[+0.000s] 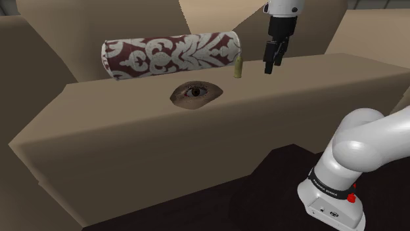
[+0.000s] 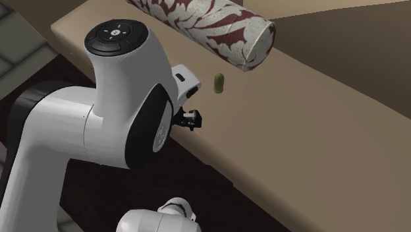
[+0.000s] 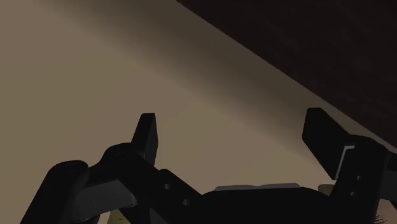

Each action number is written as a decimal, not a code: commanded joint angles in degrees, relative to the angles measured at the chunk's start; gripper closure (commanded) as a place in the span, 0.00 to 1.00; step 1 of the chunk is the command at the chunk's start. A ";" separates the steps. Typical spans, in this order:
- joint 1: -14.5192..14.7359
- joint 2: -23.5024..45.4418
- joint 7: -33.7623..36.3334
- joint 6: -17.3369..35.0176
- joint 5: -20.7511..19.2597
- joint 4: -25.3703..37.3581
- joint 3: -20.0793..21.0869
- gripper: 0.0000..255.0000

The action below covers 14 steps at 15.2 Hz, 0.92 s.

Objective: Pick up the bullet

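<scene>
The bullet [image 1: 238, 65] is a small olive-brass piece standing upright on the beige surface [image 1: 164, 138], close to the end of a patterned bolster. In the second exterior view the bullet [image 2: 219, 82] stands just off the bolster's end cap. My black gripper [image 1: 273, 64] hangs over the surface a short way to the shoulder view's right of the bullet, apart from it. In the wrist view the gripper [image 3: 235, 137] is open, its fingers [image 3: 146, 135] spread wide with only beige surface [image 3: 127, 76] between them.
A dark red and white damask bolster [image 1: 171, 56] lies along the back of the surface, also the bolster [image 2: 211, 26] in the second exterior view. A flat eye-shaped patch [image 1: 195, 92] sits nearer the front edge. Dark floor [image 1: 263, 190] lies below that edge.
</scene>
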 commanded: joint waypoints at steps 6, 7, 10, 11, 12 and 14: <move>-2.92 6.40 5.63 9.86 -0.43 1.47 0.10 0.00; -3.50 7.73 6.75 11.69 -0.57 1.95 0.09 0.00; -5.24 11.79 10.11 16.92 -1.07 3.71 0.00 0.00; -5.82 13.15 11.23 18.56 -1.27 4.40 -0.04 0.00; -6.38 14.52 12.35 20.15 -1.48 5.15 -0.10 0.00; -7.50 17.25 14.61 23.18 -1.94 6.78 -0.26 0.00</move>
